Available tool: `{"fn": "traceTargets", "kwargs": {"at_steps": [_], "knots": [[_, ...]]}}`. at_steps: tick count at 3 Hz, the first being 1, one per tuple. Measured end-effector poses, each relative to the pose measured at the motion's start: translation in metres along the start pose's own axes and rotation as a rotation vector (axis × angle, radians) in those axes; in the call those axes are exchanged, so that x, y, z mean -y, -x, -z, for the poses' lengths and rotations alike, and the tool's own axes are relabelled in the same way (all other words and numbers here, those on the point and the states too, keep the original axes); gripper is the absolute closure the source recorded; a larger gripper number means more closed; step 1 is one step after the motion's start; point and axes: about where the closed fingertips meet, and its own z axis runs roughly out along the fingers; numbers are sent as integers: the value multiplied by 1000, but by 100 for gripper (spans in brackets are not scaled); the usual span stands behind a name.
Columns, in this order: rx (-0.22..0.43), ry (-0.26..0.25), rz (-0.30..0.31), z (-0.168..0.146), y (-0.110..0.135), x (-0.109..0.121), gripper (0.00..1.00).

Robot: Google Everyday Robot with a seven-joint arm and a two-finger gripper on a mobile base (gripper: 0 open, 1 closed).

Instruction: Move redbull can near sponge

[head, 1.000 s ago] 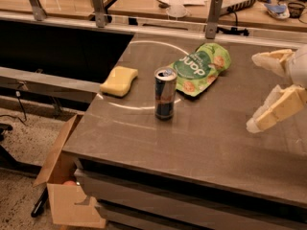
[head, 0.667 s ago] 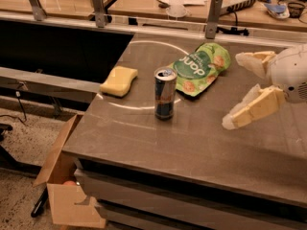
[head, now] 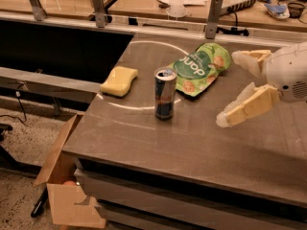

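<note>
The redbull can [head: 164,93] stands upright near the middle of the grey table [head: 144,138]; it is dark blue and silver with a silver top. The pale yellow sponge [head: 119,81] lies flat to the can's left, a short gap away. My gripper [head: 228,87] comes in from the right edge, above the table and well to the right of the can. Its two cream fingers [head: 244,108] are spread apart and hold nothing.
A flat green snack bag [head: 199,68] lies just behind and right of the can. Metal posts [head: 214,16] and a rail run along the table's far edge. An open cardboard box [head: 64,188] sits on the floor at the lower left.
My gripper has moved left across the table toward the can, its fingers still apart. The can, sponge and bag have not moved.
</note>
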Motion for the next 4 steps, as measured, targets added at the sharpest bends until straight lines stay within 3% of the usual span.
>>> {"fn": "traceTargets", "kwargs": {"at_steps": [1,2,3,4], "knots": [[55,-12,6,-25,9,-3,0],[131,30,20,-77,18,-12,0],[160,73,15,-105,18,-22,0],[181,95,9,-132,12,-15,0]]}}
